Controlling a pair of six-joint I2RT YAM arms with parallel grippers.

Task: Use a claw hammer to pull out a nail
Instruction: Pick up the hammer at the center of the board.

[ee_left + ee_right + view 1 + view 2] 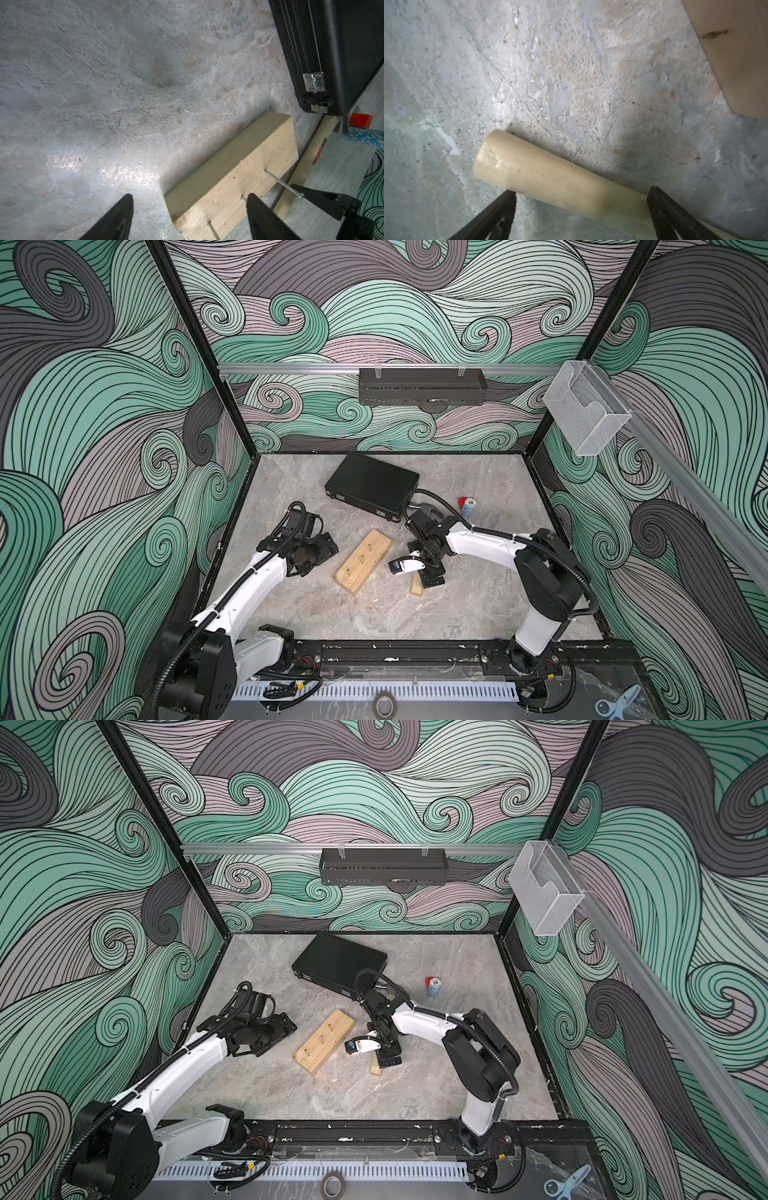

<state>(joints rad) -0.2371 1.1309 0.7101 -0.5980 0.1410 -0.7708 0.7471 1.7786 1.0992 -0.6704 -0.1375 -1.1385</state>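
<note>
Nearest the top camera, blue scissors (619, 703) and a roll of tape (384, 705) are seen at the front edge of the rig, by the two arm bases. Farther in, on the grey mottled surface (478, 605), a wooden block (363, 566) is laid diagonally near the middle, and three nails (282, 184) are seen standing proud of its top face.

The claw hammer (550, 176) is laid flat on the surface just beside the block, on the right arm's side. Its pale handle end is pointed toward the front, and its head is turned toward the black case (372, 485), where it is mostly hidden under the right wrist. A red label strip is seen on the handle in the left wrist view.

The right hand (582, 192) is poised low over the handle with its fingers spread wide, one to each side of the wood. Nothing is clamped, and whether the fingertips touch the handle cannot be told.

The left hand (190, 199) is held released on the block's other side, fingers wide apart, with nothing grasped. A small blue-patterned stack (468, 509) with a red piece is set near the case.
</note>
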